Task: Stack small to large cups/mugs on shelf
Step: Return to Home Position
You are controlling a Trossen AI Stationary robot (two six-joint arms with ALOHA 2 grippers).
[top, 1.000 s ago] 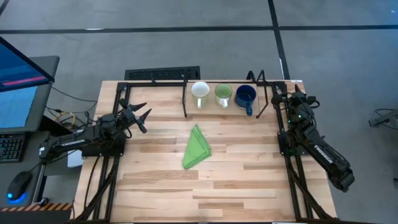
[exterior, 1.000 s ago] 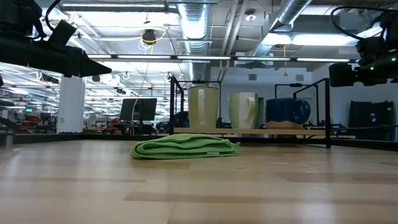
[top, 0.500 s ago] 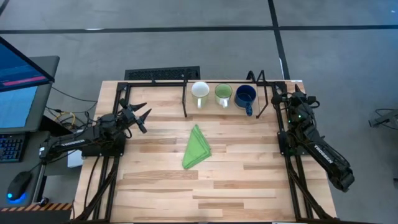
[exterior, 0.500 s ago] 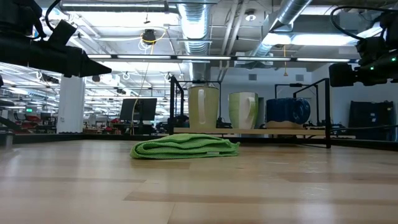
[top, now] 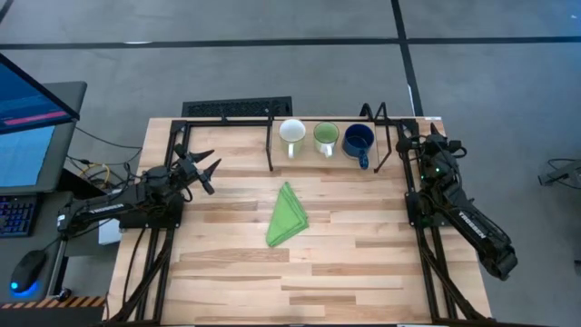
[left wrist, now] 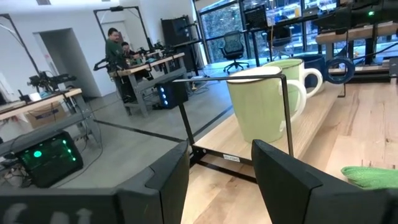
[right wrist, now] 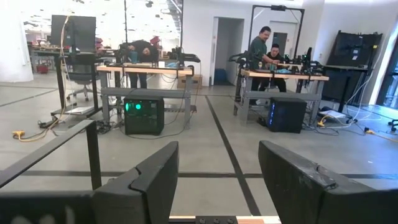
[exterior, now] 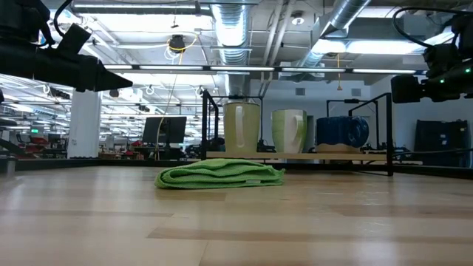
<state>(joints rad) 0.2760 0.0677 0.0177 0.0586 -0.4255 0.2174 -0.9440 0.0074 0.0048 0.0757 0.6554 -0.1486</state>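
Three mugs stand upright in a row on the shelf (top: 318, 165) at the table's far edge: a white mug (top: 292, 136) on the left, a light green mug (top: 326, 137) in the middle, a dark blue mug (top: 359, 142) on the right. In the low view the white mug (exterior: 242, 126), green mug (exterior: 289, 131) and blue mug (exterior: 341, 131) show behind the cloth. My left gripper (top: 207, 169) hovers open at the table's left side, level, aimed toward the mugs. My right gripper (top: 410, 143) hovers open at the far right corner, beside the blue mug.
A folded green cloth (top: 288, 216) lies flat at the table's middle. Thin black posts (top: 270, 145) and a rail frame the shelf. A monitor (top: 27, 118) stands left of the table. People work at benches (right wrist: 264, 46) in the room beyond.
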